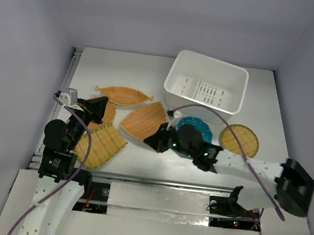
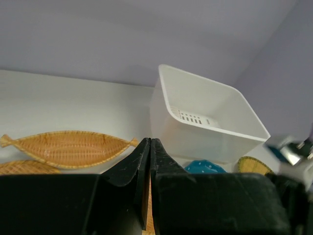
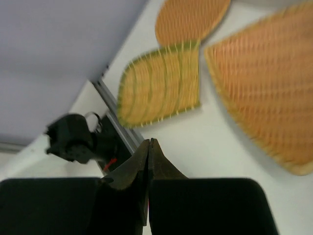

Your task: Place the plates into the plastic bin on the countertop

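Jaws closed together on left gripper (image 2: 150,143) and right gripper (image 3: 149,143), the left over plates (image 1: 145,120) near the countertop (image 1: 157,164) edge, the right over bare countertop.

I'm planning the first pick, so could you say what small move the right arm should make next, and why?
Probably open the right pincer and ease it toward the edge of the fan-shaped orange plate: it is shut on nothing over bare countertop beside that plate, and the plastic bin holds no plates yet.
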### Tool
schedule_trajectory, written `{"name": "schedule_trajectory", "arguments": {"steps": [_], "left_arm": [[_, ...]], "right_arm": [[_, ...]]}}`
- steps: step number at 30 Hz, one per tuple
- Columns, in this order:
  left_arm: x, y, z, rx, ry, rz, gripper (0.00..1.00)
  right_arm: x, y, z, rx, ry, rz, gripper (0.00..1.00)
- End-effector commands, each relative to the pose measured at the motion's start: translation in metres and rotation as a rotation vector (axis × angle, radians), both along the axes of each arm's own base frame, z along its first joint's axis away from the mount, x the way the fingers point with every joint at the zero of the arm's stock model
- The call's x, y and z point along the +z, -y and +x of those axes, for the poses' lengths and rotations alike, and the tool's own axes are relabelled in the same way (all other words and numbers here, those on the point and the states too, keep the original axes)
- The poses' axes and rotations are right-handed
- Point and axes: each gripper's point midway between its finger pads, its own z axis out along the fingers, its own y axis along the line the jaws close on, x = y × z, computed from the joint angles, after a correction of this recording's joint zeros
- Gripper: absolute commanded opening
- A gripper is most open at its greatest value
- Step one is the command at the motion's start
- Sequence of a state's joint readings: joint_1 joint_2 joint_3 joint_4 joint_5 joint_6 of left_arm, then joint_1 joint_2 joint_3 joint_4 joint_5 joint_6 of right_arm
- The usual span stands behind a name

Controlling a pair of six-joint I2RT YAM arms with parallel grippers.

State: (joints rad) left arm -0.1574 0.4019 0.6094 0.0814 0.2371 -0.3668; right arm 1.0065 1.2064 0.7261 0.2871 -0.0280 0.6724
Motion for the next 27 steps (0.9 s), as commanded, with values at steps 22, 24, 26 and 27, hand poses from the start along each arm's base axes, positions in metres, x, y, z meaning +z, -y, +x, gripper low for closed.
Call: {"name": "schedule_trajectory", "arguments": {"steps": [22,24,26,27], "left_arm": [[0.027,-0.021,-0.008,0.113,0.067,-0.024,0.31],[0.028,-0.021,-0.009,0.115,0.068,-0.024,0.31],[0.029,-0.019,-0.01,0.104,0.071,-0.025,0.31],[0.028,-0.019,-0.01,0.104,0.07,-0.025,0.31]], "right_arm": [[-0.119,-0.141,-0.01,-0.139,-0.471,0.159,0.62],[-0.123,-0.144,-0.01,-0.156,-0.474,0.147,0.62],[-0.124,-0.146,-0.006,-0.173,-0.474,0.145,0.61],[-0.127,-0.148,-0.005,-0.177,-0.479,0.14,0.61]]}}
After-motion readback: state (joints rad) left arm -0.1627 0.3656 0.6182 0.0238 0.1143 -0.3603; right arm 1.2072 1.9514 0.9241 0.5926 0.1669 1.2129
